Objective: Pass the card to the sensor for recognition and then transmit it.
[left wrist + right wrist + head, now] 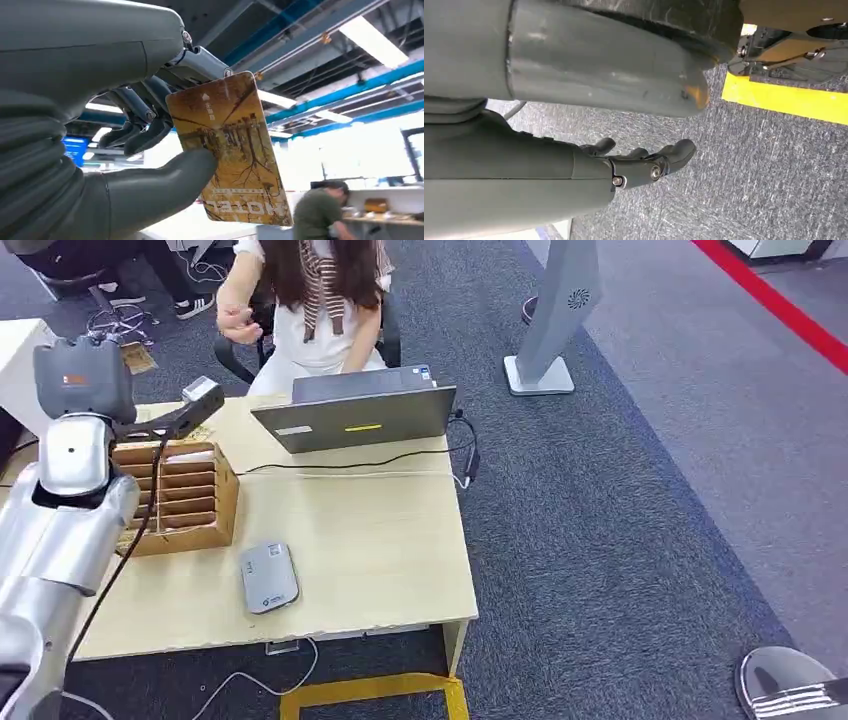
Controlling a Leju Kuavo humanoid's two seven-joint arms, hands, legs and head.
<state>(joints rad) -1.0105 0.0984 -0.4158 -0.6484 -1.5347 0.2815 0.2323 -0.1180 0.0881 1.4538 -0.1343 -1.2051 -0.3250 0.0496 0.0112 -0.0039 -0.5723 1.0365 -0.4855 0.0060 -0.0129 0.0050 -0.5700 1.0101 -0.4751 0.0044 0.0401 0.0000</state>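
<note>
Card [232, 150], yellow-brown with a printed tree scene and pale lettering, is pinched in my left hand [150, 145] between the thick grey thumb [165, 180] on one face and the darker fingers [145, 125] behind its upper edge; in the left wrist view it stands against a ceiling of blue beams and strip lights. In the head view my left arm [70, 490] is raised at the left of the frame, above the near-left part of the table [380, 550], with a small dark camera block [203, 398] at its far end; the card itself cannot be made out there. On the table, a wooden slotted box [190, 495] sits at the left, touching nothing else; the grey sensor [268, 577], a flat rounded pad, lies in front of the box and to its right. A grey laptop [360, 412] stands at the far edge, lid toward me, with a black cord [380, 458] running along the tabletop to the right. A person [315, 300] in a white top sits behind the laptop, one hand [238, 322] lifted. My right hand [644, 160] hangs over grey carpet [749, 165] beside a yellow floor strip [784, 97], fingers loosely apart and holding nothing.
</note>
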